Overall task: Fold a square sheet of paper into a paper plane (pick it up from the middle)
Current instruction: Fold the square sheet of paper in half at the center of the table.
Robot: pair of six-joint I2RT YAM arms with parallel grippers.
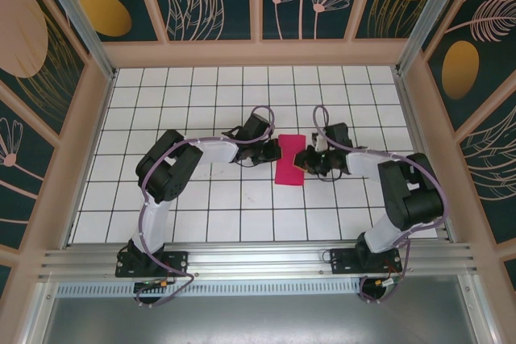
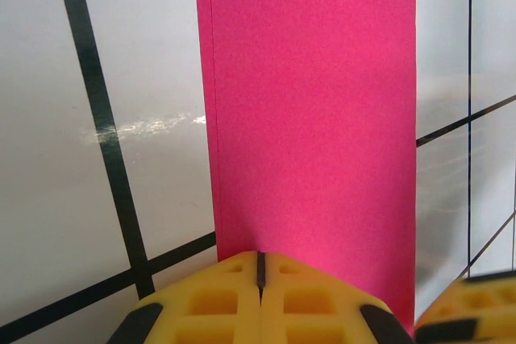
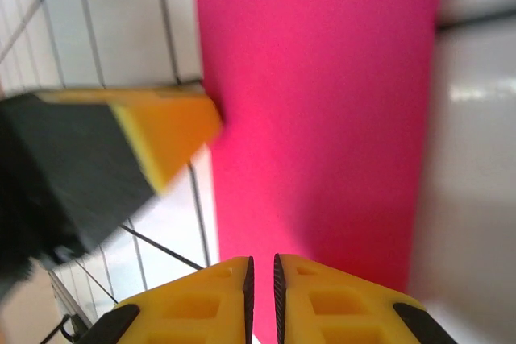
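Top view: the sheet of paper (image 1: 289, 159) lies at the middle of the white tiled table (image 1: 201, 199). It shows as a magenta rectangle, taller than wide, slightly skewed to the grid. My left gripper (image 1: 270, 153) is at its left edge and my right gripper (image 1: 306, 160) at its right edge. The two wrists face each other across it.

Left wrist view: the sheet runs from my fingertips at the bottom centre up to the top of the frame. A thin doubled line along its left edge reads as two layers. The upper right corner curves a little and casts a shadow on the tile. My left fingers (image 2: 226, 304) are pressed together, with only a hairline seam between the yellow pads. They sit right at the sheet's near edge. I cannot tell whether any paper is pinched in that seam. A yellow corner of a right finger (image 2: 472, 312) shows at the lower right, just beside the sheet.

Right wrist view: the sheet covers the centre and upper part of the frame and is flat. My right fingers (image 3: 322, 304) are at the bottom centre with a narrow dark slit between them. They are slightly parted, and I see nothing in the gap. One left finger (image 3: 161, 130), blurred, touches the sheet's left edge at mid-left.
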